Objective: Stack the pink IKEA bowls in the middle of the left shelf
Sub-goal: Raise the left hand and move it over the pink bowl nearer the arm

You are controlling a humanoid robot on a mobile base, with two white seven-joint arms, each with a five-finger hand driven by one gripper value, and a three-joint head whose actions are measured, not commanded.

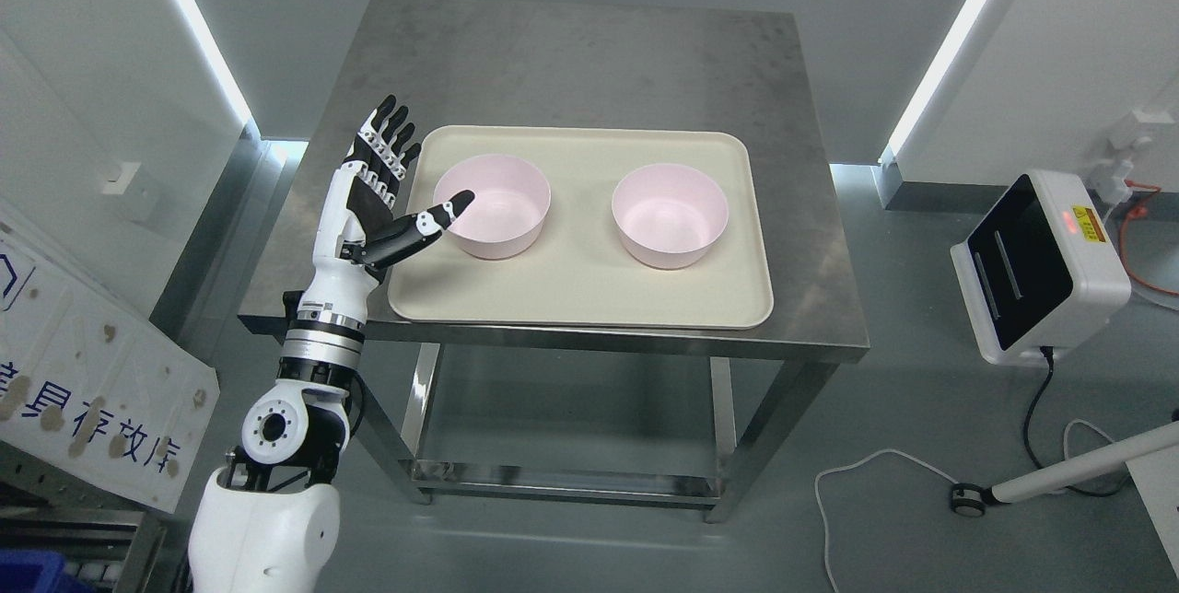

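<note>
Steel surface (571,59), brushed and scuffed, standing on a grey floor (875,409) between white walls with lit vertical strips. Beige tray (580,284) lies on it. Two pink bowls upright on the tray, well apart: left bowl (497,206), right bowl (670,214). Left hand (382,192) raised at the tray's left edge, fingers spread, holding nothing; thumb tip overlaps the left bowl's rim. White device (1041,266) on the floor, right.

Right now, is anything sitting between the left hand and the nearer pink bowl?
Nothing visible. The left hand is open beside the left bowl on the tray, thumb reaching toward its rim. The other bowl sits apart, to the right.
</note>
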